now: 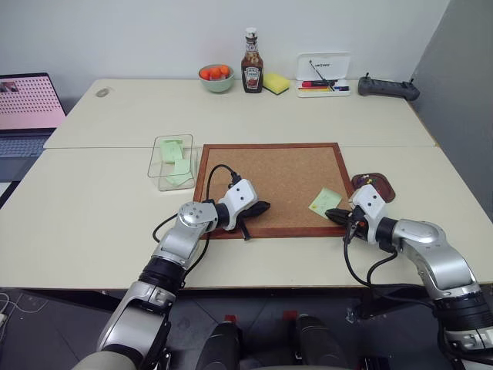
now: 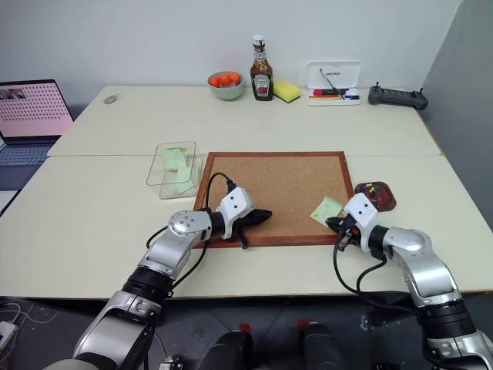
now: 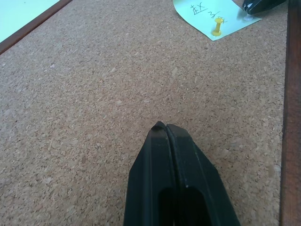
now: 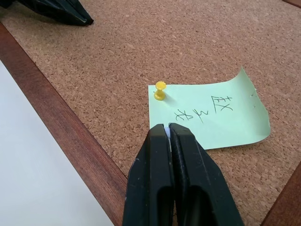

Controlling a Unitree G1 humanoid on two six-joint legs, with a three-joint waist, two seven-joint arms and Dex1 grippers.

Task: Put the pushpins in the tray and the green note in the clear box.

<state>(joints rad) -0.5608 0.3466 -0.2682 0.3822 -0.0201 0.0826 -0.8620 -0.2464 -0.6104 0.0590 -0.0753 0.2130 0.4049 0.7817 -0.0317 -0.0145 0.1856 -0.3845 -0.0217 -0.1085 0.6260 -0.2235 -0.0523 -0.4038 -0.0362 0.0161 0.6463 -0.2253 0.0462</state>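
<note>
Your right gripper (image 4: 168,128) is pinched shut on a pale pushpin at the near edge of the note (image 4: 221,117), low right on the corkboard (image 1: 269,185), likely to pull it out while the yellow pin (image 4: 160,89) holds; your left gripper (image 3: 164,126) rests closed mid-board.

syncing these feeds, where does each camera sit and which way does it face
Left eye view: on the head, looking forward and down over the cork board, clear box and tray; both arms show.
Right eye view: beside it, same scene.
Left wrist view: on the left wrist, along the shut left gripper across the cork.
Right wrist view: on the right wrist, along the right gripper, shut at the green note.
Shared: both wrist views catch the yellow pushpin in the note.
</note>
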